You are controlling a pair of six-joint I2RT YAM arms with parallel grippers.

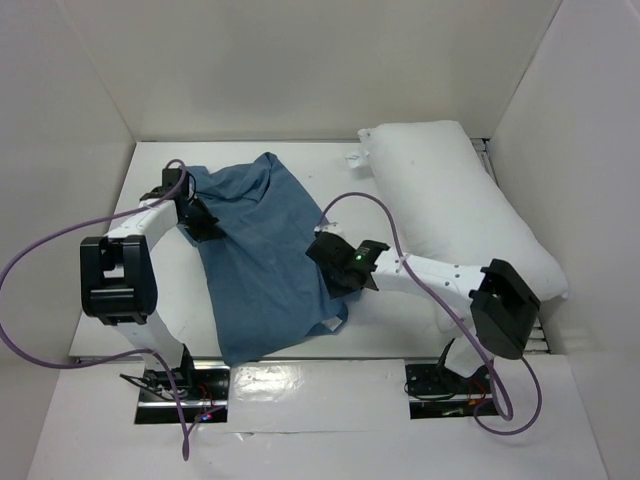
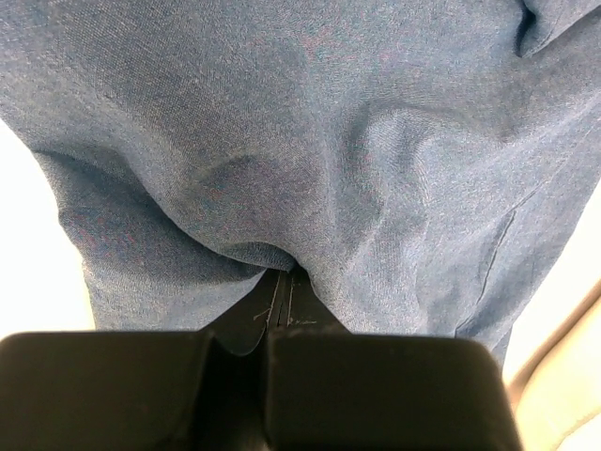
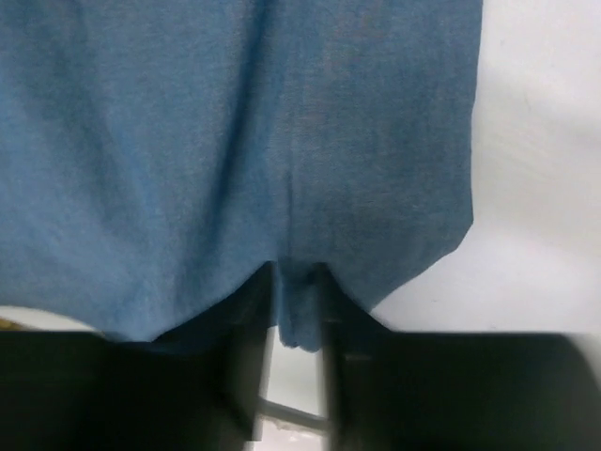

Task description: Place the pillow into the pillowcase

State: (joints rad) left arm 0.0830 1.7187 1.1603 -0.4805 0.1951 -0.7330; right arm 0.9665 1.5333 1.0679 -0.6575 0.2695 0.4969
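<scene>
The pillow lies at the far right of the table, stretched at a slant from the far middle toward the near right edge. It is completely outside the cloth. The pillowcase is spread, wrinkled, over the middle and left of the table, well apart from the pillow along most of its length. Bare table lies between them, with the right arm reaching across it.

So you should count the main step as not yet begun: no corner of the pillow is inside the case, and I cannot see an opened mouth in the top view. What the pictures show is the preparation, with both arms at the cloth.

The left gripper is at the far left edge of the pillowcase. In its wrist view the fingers are pressed together on a bunched ridge of blue cloth, so it is pinching the pillowcase.

The right gripper is at the right edge of the case, toward the near corner. In its wrist view a small fold of cloth sits in the narrow gap between the fingers. Whether they really clamp it or only stand around it, I cannot tell.

In my judgement, what is left is nearly everything: you must find and spread the open end, bring the pillow to it, push it inside and pull the cloth over the corners. Which edge is the open one, the pictures do not show clearly.
</scene>
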